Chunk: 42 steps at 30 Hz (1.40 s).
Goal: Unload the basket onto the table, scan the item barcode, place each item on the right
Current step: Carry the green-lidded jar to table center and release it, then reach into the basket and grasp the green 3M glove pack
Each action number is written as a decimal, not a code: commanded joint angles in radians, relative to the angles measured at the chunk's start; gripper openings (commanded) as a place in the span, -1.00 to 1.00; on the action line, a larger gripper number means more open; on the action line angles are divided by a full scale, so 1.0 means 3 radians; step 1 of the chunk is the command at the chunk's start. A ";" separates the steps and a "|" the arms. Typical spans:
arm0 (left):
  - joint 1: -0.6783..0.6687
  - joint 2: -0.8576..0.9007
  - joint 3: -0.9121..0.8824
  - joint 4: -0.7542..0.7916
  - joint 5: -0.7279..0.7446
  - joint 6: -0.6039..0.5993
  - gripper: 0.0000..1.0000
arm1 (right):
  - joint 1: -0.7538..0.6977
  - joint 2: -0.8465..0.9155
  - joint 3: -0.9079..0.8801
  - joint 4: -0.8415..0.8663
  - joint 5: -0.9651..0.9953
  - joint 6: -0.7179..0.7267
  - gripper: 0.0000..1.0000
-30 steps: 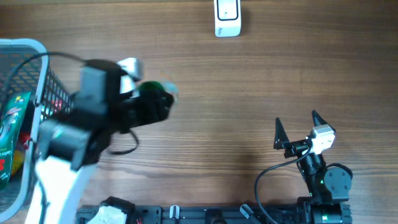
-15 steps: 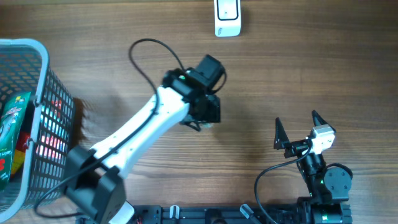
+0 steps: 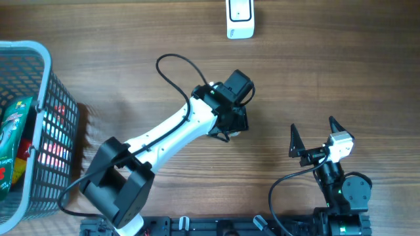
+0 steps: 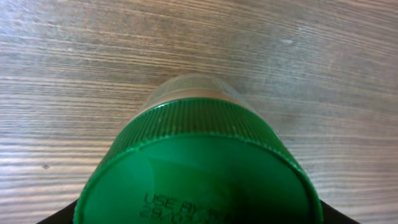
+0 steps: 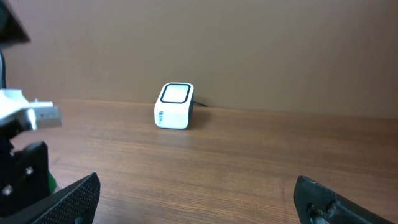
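Swung from the basket (image 3: 26, 49) to the middle of the desk (image 3: 328, 65), the left end effector (image 3: 231, 124) is letting go of a green-lidded jar (image 4: 199, 168). It is best carried toward the barcode scanner (image 3: 240, 19) at twelve o'clock, label facing its window. The right end effector (image 3: 314, 130) stands released.

Flat top of green cap (image 4: 199, 168): black stamp "USE BY" is read; a second line beneath starts "29" and is cut by the frame edge. In the basket (image 3: 26, 45), green packet (image 3: 14, 124): print is seen, not legible. On white scanner (image 5: 174, 107): side marking too small to be read.
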 commanded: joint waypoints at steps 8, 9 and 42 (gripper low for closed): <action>0.0183 0.0010 -0.0237 0.0109 -0.0744 -0.0001 0.46 | 0.0014 0.0000 -0.0003 0.0020 -0.0039 -0.0034 0.99; 0.0262 0.0010 -0.0237 0.0122 -0.0744 -0.0004 0.46 | 0.0014 0.0000 -0.0003 0.0020 -0.0041 -0.0034 0.99; 0.2168 -0.2934 -0.0085 -0.0135 -0.2335 -0.0762 1.00 | 0.0014 0.0000 -0.0003 0.0020 -0.0039 -0.0036 1.00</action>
